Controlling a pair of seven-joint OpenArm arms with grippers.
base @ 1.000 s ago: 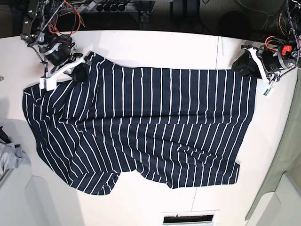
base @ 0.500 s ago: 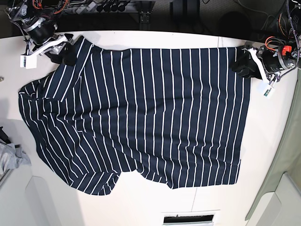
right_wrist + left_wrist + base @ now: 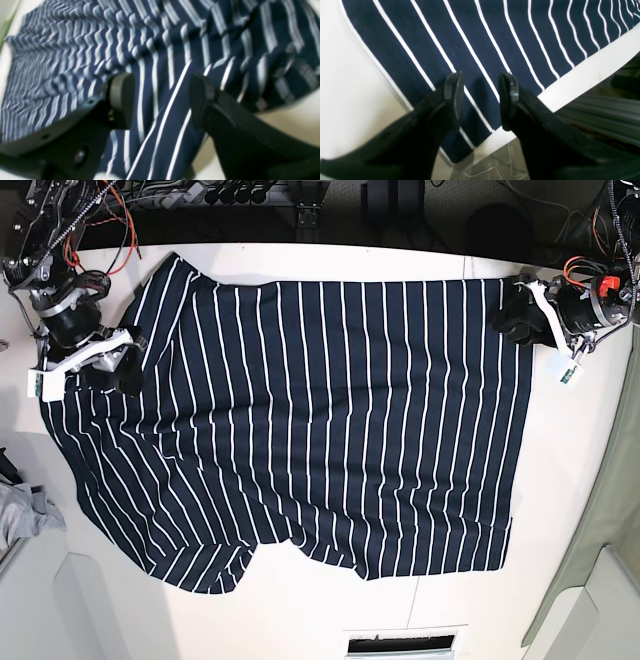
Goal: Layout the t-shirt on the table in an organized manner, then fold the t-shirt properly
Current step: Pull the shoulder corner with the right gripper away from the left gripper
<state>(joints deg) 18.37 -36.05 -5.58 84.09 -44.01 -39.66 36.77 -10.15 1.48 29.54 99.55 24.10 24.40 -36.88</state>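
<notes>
Between both grippers, the t-shirt lies spread on the table.

Dark navy white-striped fabric t-shirt covers most of the white smooth table. Bare table strips remain along the near edge, the right side past the hem, and a thin band at the far edge. Left black gripper sits at the shirt's far right corner; right black gripper hangs over the left sleeve area. Crumpled grey cloth blocks the left edge.
</notes>
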